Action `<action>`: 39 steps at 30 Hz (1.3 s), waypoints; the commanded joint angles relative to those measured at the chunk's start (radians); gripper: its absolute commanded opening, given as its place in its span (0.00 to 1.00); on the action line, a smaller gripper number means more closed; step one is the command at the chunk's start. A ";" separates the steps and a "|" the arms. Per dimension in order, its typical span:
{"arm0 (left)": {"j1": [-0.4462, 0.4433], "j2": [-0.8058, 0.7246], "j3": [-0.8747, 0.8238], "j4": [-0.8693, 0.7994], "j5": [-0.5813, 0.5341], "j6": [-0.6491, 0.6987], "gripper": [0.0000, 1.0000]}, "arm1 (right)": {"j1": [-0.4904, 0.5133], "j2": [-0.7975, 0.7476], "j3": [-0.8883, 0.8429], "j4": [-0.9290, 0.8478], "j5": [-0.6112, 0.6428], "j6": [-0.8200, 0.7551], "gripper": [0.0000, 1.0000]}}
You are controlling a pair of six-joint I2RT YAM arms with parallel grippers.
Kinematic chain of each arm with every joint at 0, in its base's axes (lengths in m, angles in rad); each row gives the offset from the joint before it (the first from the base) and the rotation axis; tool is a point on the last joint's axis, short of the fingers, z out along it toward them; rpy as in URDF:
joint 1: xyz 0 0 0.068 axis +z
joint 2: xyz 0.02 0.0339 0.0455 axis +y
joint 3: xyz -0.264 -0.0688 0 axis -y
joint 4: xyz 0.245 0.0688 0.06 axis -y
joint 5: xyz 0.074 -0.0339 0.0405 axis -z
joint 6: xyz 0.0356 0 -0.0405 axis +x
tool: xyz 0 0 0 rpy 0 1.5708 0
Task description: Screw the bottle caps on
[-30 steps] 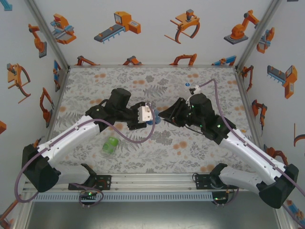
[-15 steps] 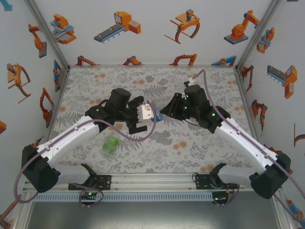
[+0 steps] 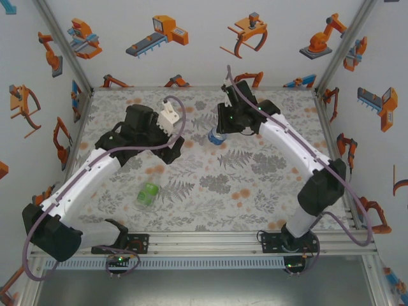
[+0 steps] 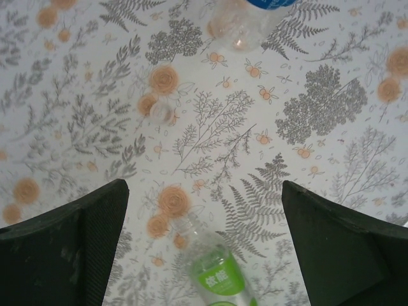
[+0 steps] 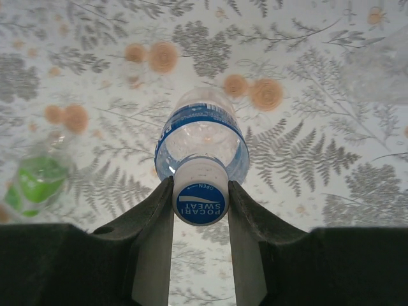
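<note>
My right gripper [image 5: 201, 186] is shut on the blue-and-white cap [image 5: 201, 194] that sits on the neck of the blue-label bottle [image 5: 201, 137]. Seen from above, the bottle [image 3: 217, 136] is at the back middle of the table under that gripper [image 3: 221, 129]; I cannot tell if it touches the table. The green-label bottle [image 4: 215, 271] lies on its side with a bare neck, below my left gripper [image 4: 204, 188], which is open and high above it. A small whitish loose cap [image 4: 160, 113] lies on the table beyond the green bottle.
The table [image 3: 255, 185] has a grey floral cloth with orange blooms. The green bottle [image 3: 148, 194] lies front left of the middle. Walls with robot stickers close in the back and both sides.
My left gripper opened, let go of the blue-label bottle and drew back to the left and up. My right arm carried that bottle by its cap toward the back.
</note>
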 commanded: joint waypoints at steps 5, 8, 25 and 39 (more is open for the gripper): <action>0.064 -0.060 -0.084 0.023 0.087 -0.290 0.97 | -0.060 0.170 0.200 -0.096 0.105 -0.154 0.01; 0.080 -0.101 -0.142 0.098 0.124 -0.374 0.97 | -0.077 0.231 0.259 -0.116 0.138 -0.182 0.01; 0.084 -0.177 -0.216 0.090 -0.023 -0.527 0.97 | -0.136 0.395 0.366 -0.121 0.112 -0.205 0.23; 0.083 -0.133 -0.230 -0.027 -0.137 -0.615 0.97 | -0.136 0.361 0.446 -0.161 0.113 -0.200 0.48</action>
